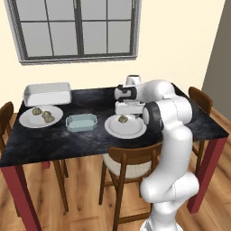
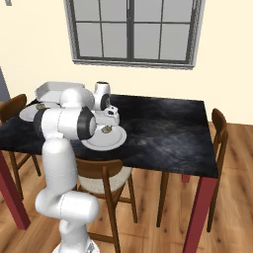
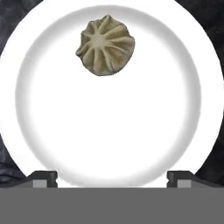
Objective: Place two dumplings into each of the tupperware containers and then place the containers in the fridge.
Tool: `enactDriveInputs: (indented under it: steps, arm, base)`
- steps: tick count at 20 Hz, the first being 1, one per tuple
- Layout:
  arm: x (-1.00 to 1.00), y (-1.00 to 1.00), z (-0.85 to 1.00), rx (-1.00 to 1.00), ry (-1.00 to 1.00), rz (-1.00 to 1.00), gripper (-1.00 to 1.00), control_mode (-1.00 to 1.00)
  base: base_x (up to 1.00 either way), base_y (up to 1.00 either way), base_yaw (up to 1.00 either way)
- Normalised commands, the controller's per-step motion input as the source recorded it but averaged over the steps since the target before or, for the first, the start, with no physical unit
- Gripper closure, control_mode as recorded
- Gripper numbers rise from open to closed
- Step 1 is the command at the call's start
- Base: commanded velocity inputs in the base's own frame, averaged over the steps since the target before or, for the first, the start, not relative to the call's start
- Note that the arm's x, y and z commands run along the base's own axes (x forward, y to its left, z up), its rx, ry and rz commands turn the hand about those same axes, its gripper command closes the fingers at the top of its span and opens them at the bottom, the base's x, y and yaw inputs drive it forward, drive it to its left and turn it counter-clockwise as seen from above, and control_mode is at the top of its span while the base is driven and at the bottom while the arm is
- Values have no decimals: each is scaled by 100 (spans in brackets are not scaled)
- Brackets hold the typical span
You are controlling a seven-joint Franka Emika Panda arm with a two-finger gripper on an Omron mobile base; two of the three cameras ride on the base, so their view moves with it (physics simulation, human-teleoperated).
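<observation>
One tan, pleated dumpling [image 3: 105, 45] lies on a round white plate [image 3: 109, 131] straight below my gripper [image 3: 113, 179]. The gripper is open, with nothing between its fingertips [image 3: 43, 178]. From the base, the gripper [image 1: 125, 113] hangs just over this plate [image 1: 135, 131] and its dumpling [image 1: 122, 119] at mid table. Left of it stands the small pale blue container [image 1: 81, 122]. The deep white container [image 1: 47, 93] sits at the back left. Three more dumplings [image 1: 45, 116] rest on a second plate [image 1: 27, 119] at the left. The fridge is out of view.
A wooden chair [image 1: 131, 160] is tucked under the table's front edge beside my base. More chairs stand at the left end [image 1: 6, 117] and right end [image 1: 200, 101]. The dark table [image 2: 163, 128] stretches bare to the right. A window is on the back wall.
</observation>
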Motion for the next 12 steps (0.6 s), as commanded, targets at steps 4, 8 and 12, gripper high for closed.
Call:
enactDriveInputs:
  steps: [4,8,12]
  arm:
    - [6,10,-39,-4,0,0,-100,-100]
    - [9,5,-30,-2,-1,0,-100,-100]
    - [30,0,-28,-2,-5,0,-100,-100]
  base:
    - [0,0,0]
    - [0,0,0]
    - [0,0,0]
